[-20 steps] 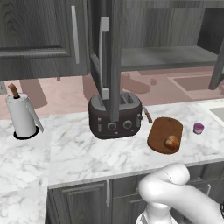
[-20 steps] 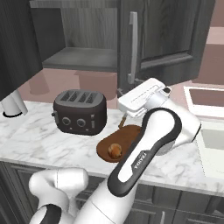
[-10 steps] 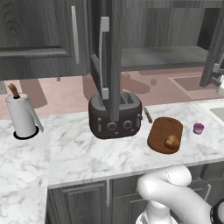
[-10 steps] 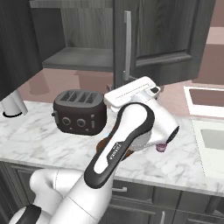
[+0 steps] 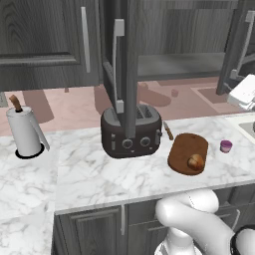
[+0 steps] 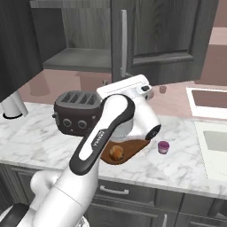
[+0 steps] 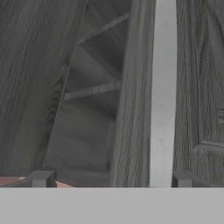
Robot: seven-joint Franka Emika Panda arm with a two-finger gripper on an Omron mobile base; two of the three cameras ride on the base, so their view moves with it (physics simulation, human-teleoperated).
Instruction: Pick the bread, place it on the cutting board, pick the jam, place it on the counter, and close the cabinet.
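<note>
Bread (image 5: pixel 195 161) sits on the cutting board (image 5: pixel 187 152) and the jam (image 5: pixel 226 146) on the counter (image 5: pixel 99 174), at the board's 3 o'clock, so only the cabinet (image 6: pixel 166 37) doors remain. My pincer (image 7: pixel 111 179) is spread wide and empty, tips either side of a door edge and its silver handle (image 7: pixel 162 92) at 12 o'clock. Contact is already made. I should press flat near the handle and sweep steadily inward.

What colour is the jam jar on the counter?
Pink-purple, with a darker top; the jam shows best in the right base view, beside the cutting board.
</note>
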